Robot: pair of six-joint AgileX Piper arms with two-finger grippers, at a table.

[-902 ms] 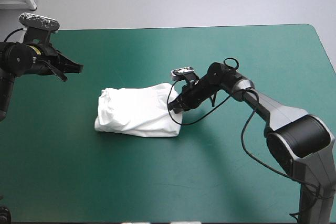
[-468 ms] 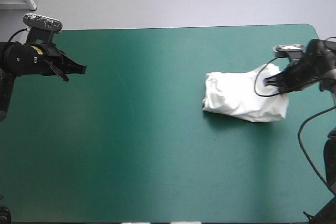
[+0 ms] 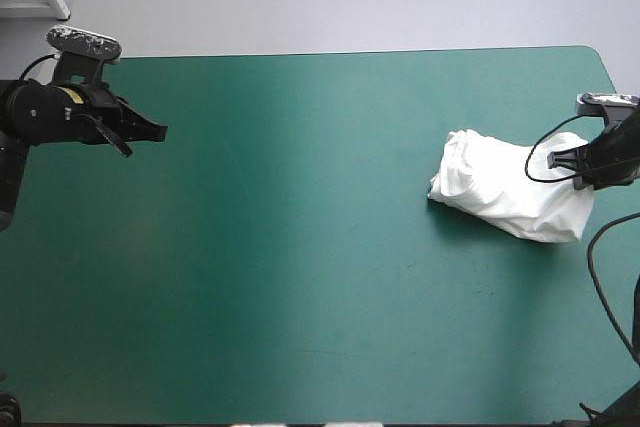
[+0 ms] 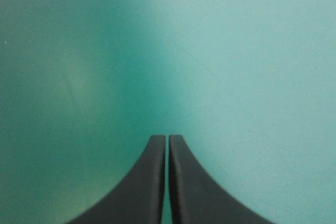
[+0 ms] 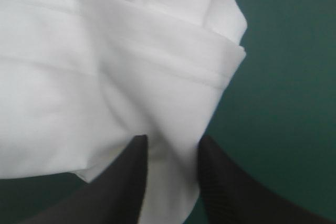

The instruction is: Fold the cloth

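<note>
The folded T-shirt (image 3: pixel 500 197) has been dragged closer to the right edge of the teal-green desk (image 3: pixel 300 267), the right jaws now opening to release it. The left jaws are pressed together, empty, far off. It may be pulled over the edge if dragged further.

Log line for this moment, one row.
T-shirt: folded bundle, near table right edge | right gripper: opening to release T-shirt | left gripper: shut, empty

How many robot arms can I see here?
2. The left arm is over the table's far left corner, jaws shut and empty. The right arm is at the table's right edge, jaws opening to release the T-shirt.
</note>
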